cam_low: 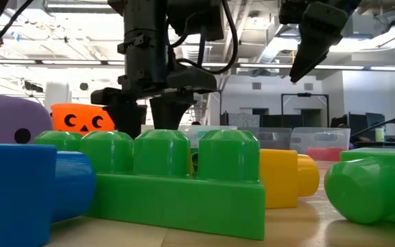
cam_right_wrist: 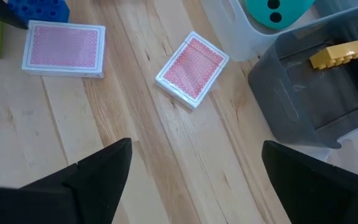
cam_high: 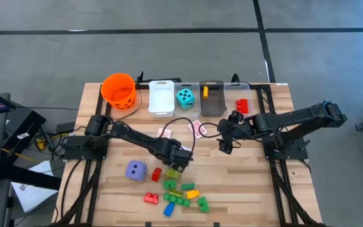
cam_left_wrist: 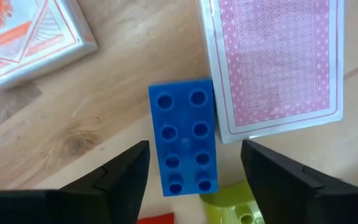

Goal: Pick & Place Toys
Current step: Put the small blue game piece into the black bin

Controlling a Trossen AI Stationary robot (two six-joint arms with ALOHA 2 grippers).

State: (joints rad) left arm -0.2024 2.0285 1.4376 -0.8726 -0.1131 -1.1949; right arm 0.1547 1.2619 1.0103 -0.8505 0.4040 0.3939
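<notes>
Blue brick [cam_left_wrist: 184, 135] sits between your left gripper's [cam_left_wrist: 194, 171] spread fingers, beside a pink-backed card [cam_left_wrist: 272, 62]: close on it next. Right gripper [cam_right_wrist: 191, 177] waits spread, well apart from that brick.

The high view looked straight down on the whole table [cam_high: 244, 189]; the low view sat at tabletop level, close behind a green brick [cam_low: 177, 182]. Both wrist views looked down closely, sharing a pink-backed card [cam_left_wrist: 272, 62] [cam_right_wrist: 64, 48].

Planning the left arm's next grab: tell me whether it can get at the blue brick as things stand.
Probably yes. The left gripper hangs right over the blue brick, open fingers on either side. The brick's long edge lies against a pink-backed card, and a green brick sits at its end, so one finger has little room.
</notes>
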